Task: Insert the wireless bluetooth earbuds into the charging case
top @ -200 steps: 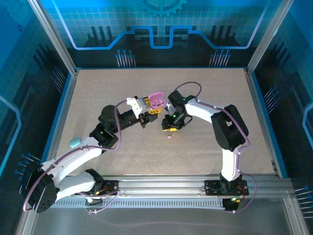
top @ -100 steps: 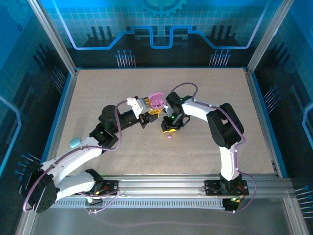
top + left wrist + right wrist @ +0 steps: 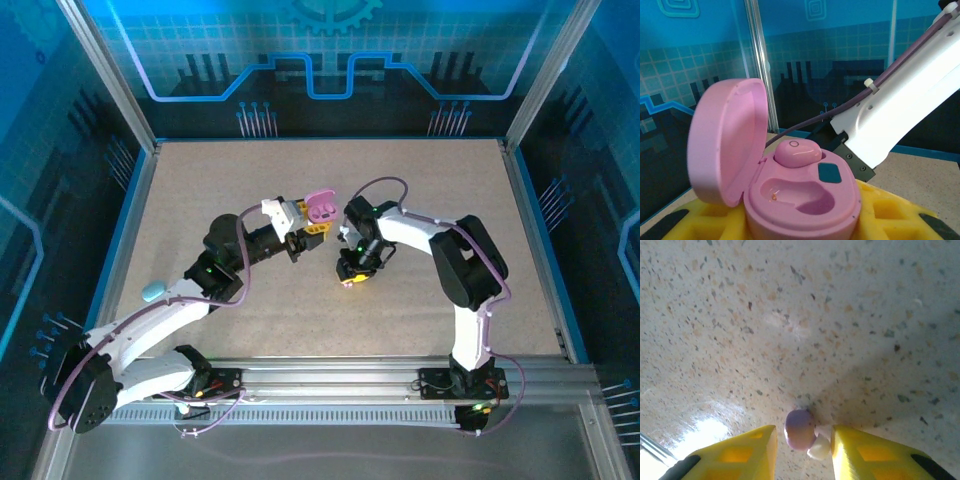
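My left gripper (image 3: 312, 226) (image 3: 800, 227) is shut on an open pink charging case (image 3: 805, 200) (image 3: 320, 208), its yellow fingers (image 3: 900, 215) under the case's sides. The lid stands up at the left. One purple earbud (image 3: 796, 152) sits in the far slot, and the near slot (image 3: 802, 194) is empty. A second purple earbud (image 3: 800, 427) with a white tip lies on the table, between the yellow fingers of my right gripper (image 3: 803, 431) (image 3: 350, 276). The right finger is against the white tip. A thin gap remains on the left side, so the jaws stand open.
A teal case (image 3: 152, 292) lies on the speckled table (image 3: 440, 200) beside the left arm's forearm. My right arm's white link (image 3: 910, 95) passes close behind the pink case. Blue walls and metal posts ring the table.
My right gripper has come down and toward the near edge over the loose earbud, and its jaws have narrowed around it. The left gripper and the case have stayed put.
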Available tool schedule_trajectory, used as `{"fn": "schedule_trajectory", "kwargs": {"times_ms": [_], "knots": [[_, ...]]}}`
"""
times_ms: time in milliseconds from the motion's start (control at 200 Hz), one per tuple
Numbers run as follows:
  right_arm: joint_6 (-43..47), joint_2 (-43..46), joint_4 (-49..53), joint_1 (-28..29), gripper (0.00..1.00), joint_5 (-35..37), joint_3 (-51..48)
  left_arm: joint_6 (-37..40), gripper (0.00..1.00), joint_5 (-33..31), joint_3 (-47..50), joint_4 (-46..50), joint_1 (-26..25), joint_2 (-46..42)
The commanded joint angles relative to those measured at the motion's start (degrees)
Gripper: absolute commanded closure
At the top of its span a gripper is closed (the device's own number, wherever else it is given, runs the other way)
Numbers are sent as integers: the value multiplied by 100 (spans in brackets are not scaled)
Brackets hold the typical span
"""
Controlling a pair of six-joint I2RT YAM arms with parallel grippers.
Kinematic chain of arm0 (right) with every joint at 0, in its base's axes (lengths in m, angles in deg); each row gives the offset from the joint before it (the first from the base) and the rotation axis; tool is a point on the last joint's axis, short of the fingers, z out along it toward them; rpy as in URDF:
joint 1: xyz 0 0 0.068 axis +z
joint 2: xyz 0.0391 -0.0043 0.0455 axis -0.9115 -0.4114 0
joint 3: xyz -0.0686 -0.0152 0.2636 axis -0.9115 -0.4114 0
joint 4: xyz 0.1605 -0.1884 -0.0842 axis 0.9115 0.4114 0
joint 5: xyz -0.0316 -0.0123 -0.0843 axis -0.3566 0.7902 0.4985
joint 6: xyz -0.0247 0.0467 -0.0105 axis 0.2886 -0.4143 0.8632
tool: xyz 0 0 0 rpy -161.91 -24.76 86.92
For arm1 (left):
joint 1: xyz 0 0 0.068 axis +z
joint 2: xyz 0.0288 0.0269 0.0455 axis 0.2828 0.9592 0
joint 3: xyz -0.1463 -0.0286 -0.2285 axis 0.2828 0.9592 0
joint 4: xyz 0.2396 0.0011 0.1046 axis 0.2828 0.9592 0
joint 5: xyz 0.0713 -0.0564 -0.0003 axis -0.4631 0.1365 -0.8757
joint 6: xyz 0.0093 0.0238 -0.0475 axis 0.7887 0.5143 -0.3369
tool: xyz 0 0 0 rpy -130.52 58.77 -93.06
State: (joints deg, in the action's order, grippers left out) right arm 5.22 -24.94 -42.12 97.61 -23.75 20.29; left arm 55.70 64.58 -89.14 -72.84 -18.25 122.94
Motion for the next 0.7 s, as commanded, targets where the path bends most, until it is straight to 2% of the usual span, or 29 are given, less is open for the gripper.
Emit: {"fn": "schedule_trajectory", "kwargs": {"times_ms": [0, 320, 695], "knots": [[68, 253, 234, 93, 64, -74, -78, 69, 66, -12, -19, -104, -40, 37], [65, 365, 380, 210, 60, 665, 251, 86, 66, -76, -17, -88, -39, -5], [159, -152, 600, 544, 61, 1000, 701, 118, 66, -193, 40, -183, -42, -160]]}}
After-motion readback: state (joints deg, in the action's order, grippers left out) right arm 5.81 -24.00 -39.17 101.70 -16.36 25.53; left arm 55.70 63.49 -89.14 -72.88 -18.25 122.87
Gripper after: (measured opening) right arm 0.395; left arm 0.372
